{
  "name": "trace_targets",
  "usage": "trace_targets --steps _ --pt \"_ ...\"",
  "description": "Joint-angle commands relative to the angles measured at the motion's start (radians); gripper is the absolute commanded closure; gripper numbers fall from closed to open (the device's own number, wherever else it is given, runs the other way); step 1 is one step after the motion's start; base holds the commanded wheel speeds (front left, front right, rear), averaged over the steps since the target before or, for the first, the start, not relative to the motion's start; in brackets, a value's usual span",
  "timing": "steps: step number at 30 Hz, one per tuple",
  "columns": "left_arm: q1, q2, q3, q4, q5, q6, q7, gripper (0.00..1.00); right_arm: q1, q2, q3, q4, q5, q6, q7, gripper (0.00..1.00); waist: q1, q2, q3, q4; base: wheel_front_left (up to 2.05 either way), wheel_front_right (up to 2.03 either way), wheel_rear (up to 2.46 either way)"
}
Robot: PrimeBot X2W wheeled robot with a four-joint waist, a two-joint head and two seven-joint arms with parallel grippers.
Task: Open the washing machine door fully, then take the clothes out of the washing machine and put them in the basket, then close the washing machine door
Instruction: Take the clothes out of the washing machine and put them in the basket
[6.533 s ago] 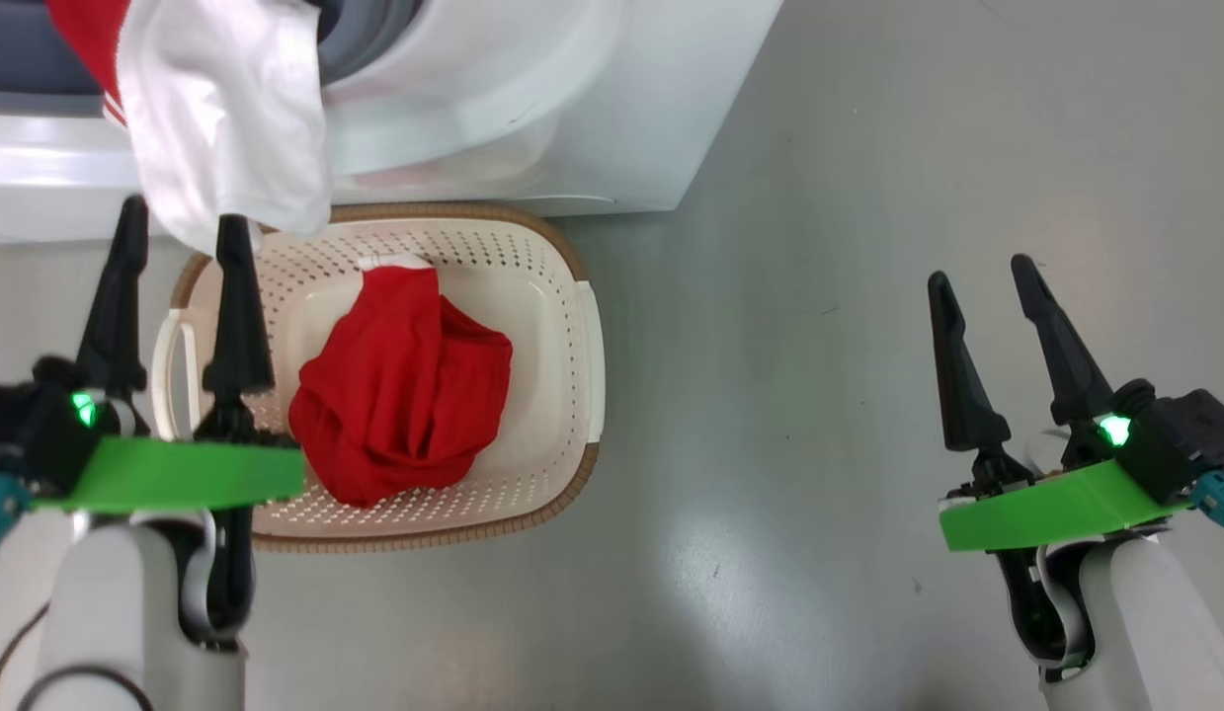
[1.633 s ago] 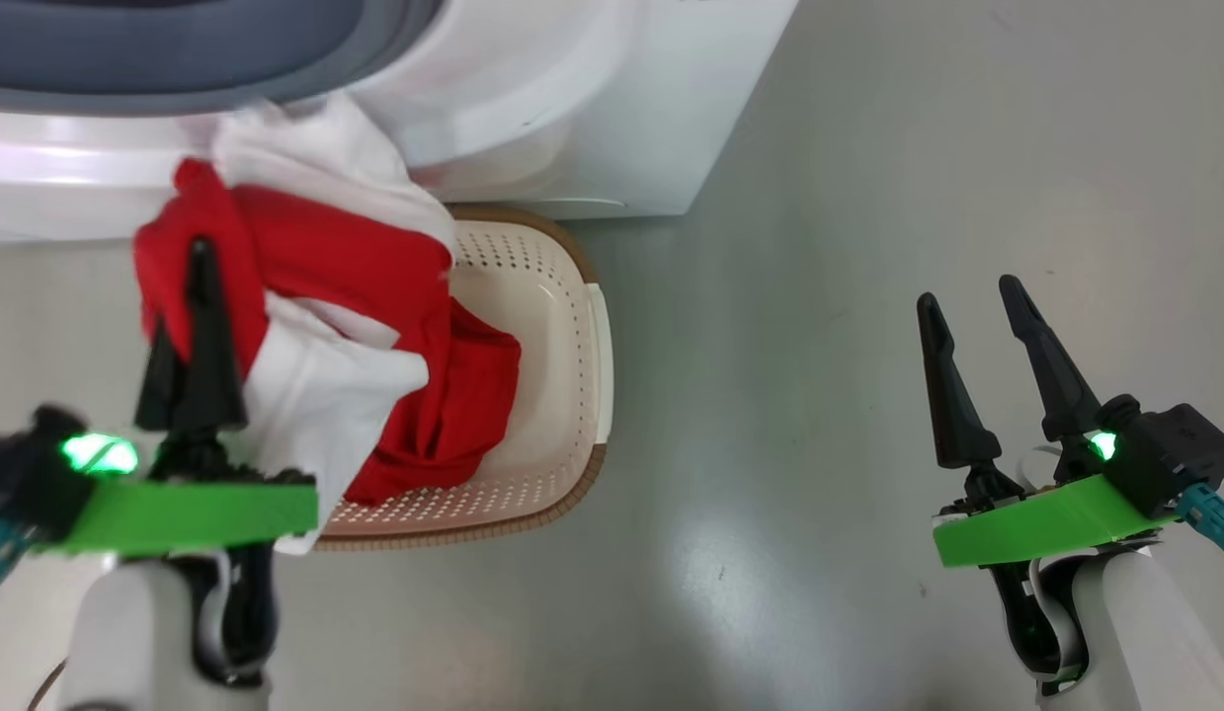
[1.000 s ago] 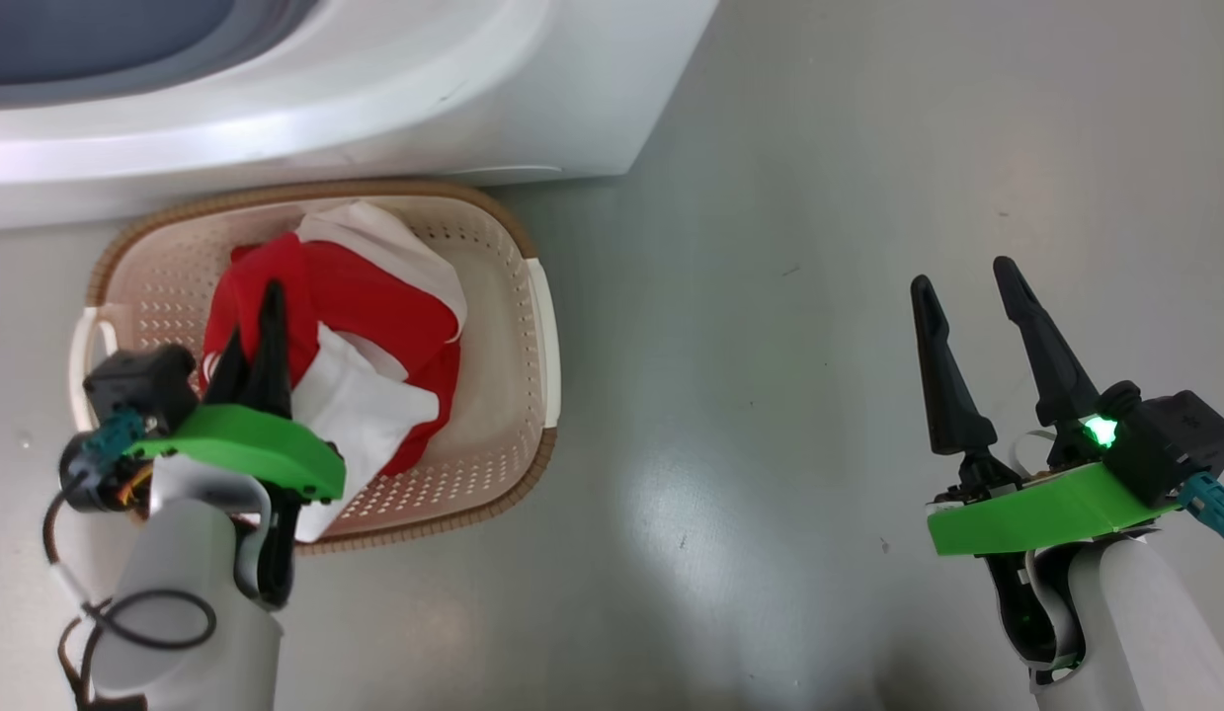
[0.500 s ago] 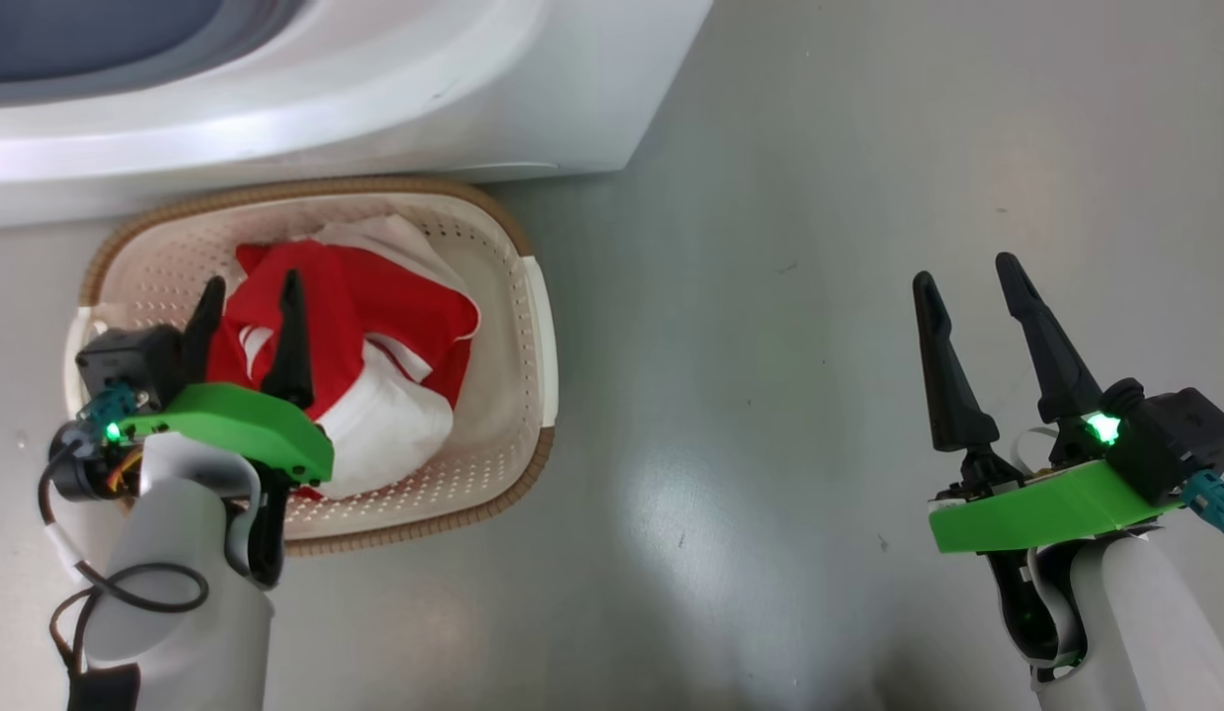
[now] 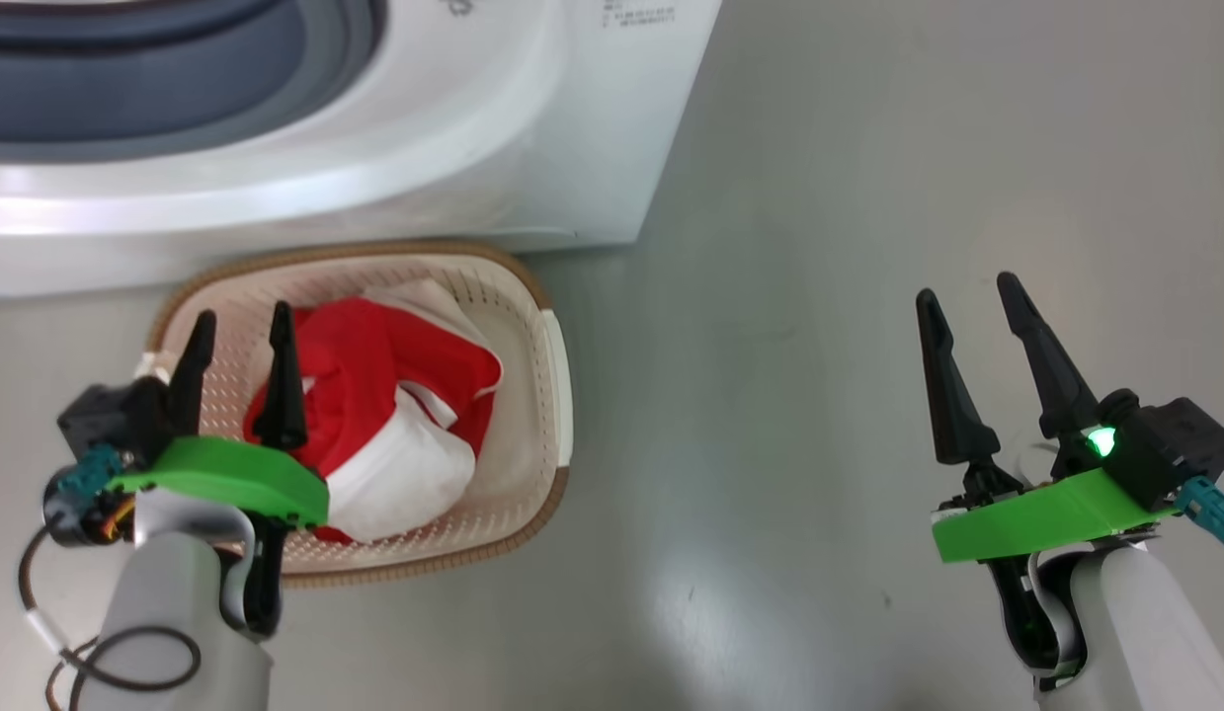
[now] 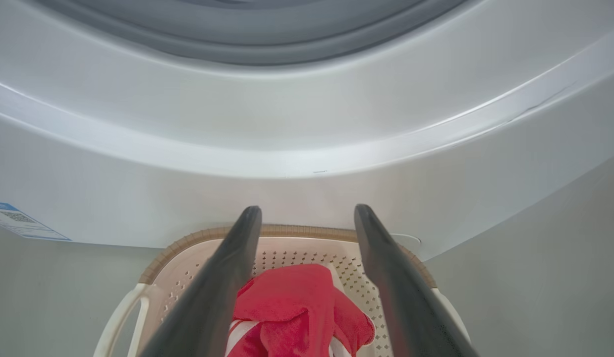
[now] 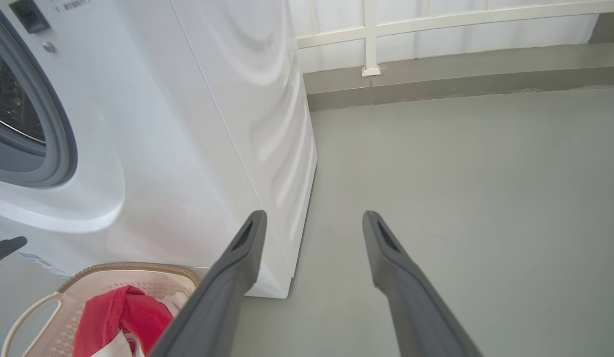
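Left gripper (image 5: pixel 243 314) hangs over the left end of the basket (image 5: pixel 555 395), fingers spread apart, nothing clamped; cannot tell if its right finger brushes the fabric. Basket on grey floor (image 5: pixel 799 375), back rim close against the washing machine (image 5: pixel 444 158) front, below the grey ring of the opening. Clothes (image 5: pixel 374 375) heaped inside the basket: red garment crumpled, white piece folded through it at front and back. Right of the basket: bare floor, wide open room past the machine's right corner. Right gripper (image 5: pixel 968 288) far right over floor, fingers apart, empty, well apart from basket
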Motion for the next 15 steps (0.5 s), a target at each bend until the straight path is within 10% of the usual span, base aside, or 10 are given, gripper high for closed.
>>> trace_targets --steps 1,15 --pt "0.041 0.023 0.024 -0.034 0.001 0.001 -0.006 0.00 0.031 0.001 0.019 -0.017 -0.002 0.006 -0.006 0.00 0.0000 0.0000 -0.048 0.010 0.00 0.00 0.00" --pt "0.205 0.012 0.005 -0.260 0.010 0.001 -0.006 0.00 0.103 0.001 0.026 0.021 -0.016 0.006 -0.006 0.00 0.0000 0.0000 -0.218 0.028 0.00 0.00 0.00"
